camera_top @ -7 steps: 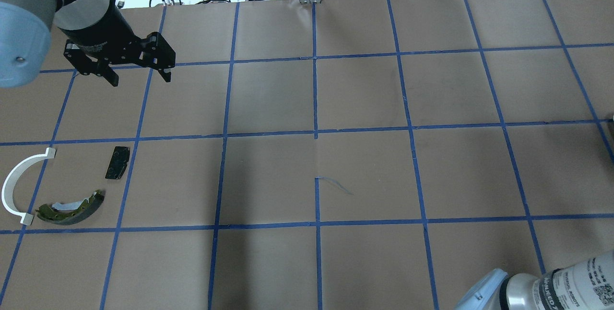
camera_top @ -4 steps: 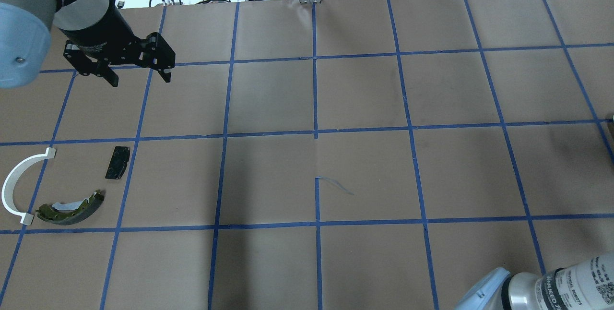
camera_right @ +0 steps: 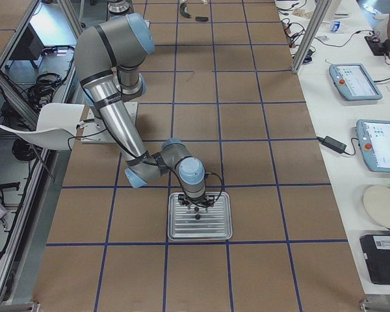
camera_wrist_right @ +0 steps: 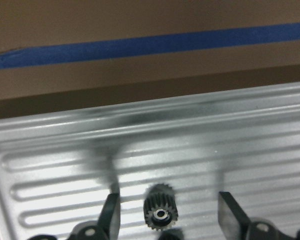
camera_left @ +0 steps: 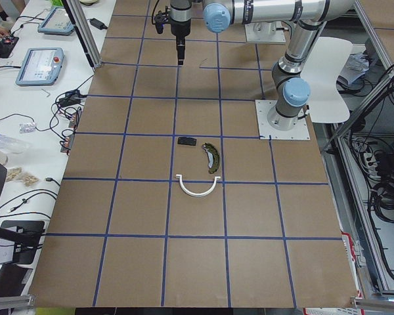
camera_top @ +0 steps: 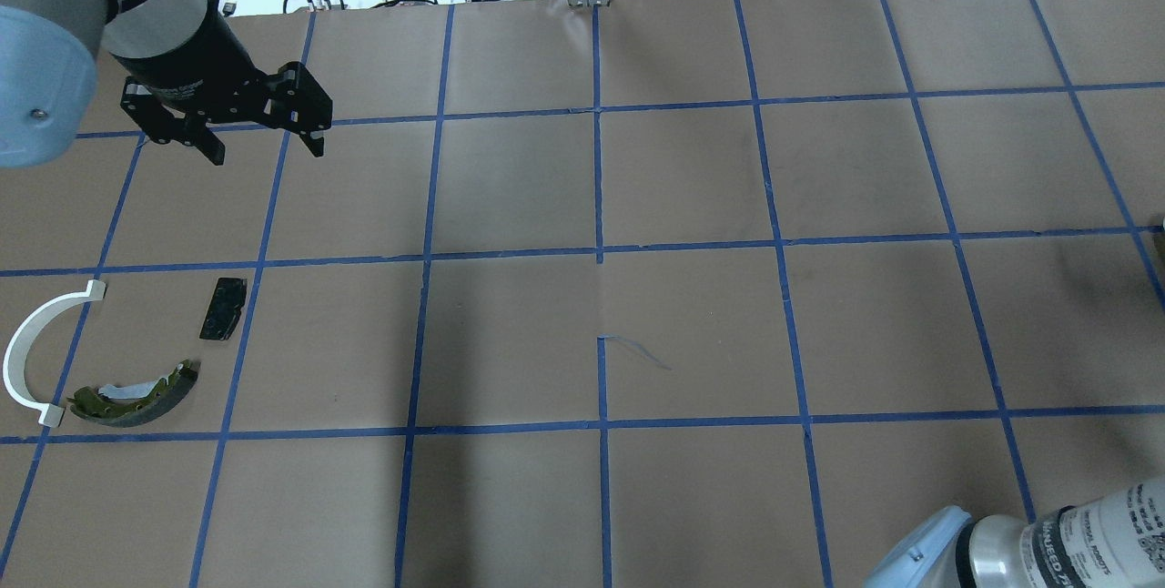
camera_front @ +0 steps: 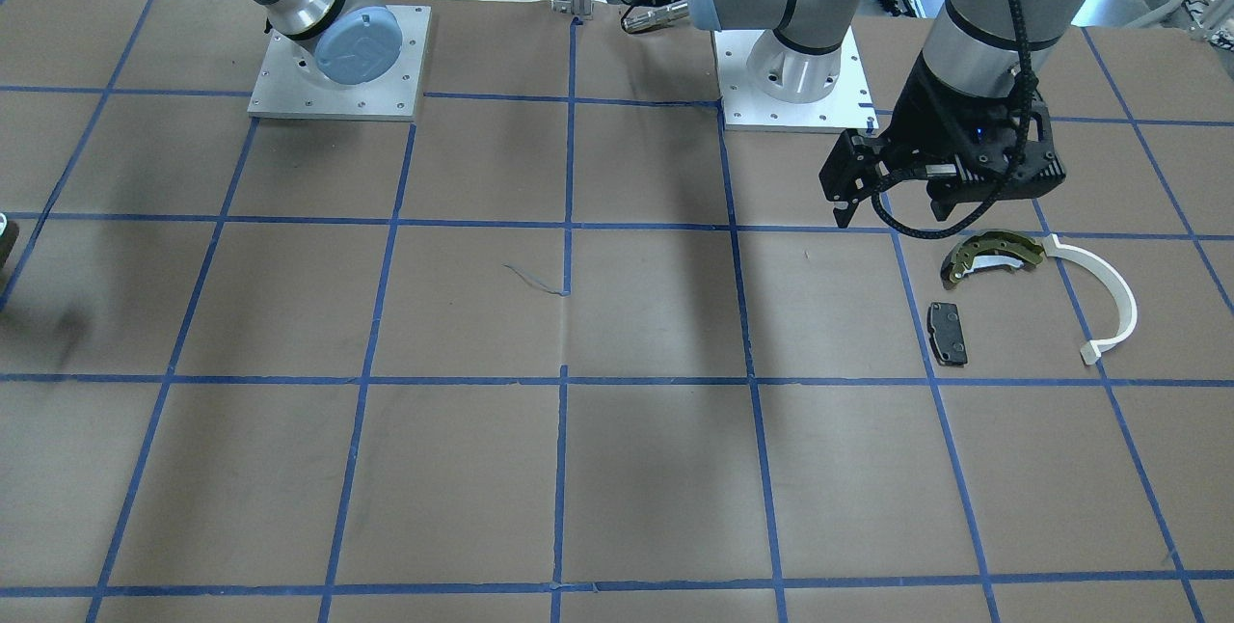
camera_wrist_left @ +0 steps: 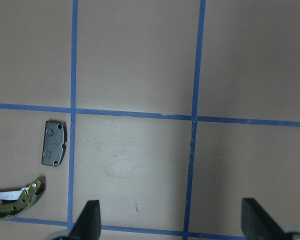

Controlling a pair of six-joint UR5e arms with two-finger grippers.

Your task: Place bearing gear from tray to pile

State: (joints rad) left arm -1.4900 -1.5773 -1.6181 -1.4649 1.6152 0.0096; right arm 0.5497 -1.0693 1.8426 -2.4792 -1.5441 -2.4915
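The bearing gear [camera_wrist_right: 159, 212] lies flat, bore up, on the ribbed floor of the tray [camera_wrist_right: 250, 145], at 6 o'clock in the right wrist view. The right gripper [camera_wrist_right: 168, 207] hangs over it spread wide, with one finger at its 9 o'clock and one at 3. The gear looks small, hard and metallic, so probably stiff and slick. I'd pinch it across the toothed rim. The pile [camera_top: 136, 392] sits at 8 o'clock on the table [camera_top: 692, 333]. The left gripper [camera_top: 267, 149] gapes empty.
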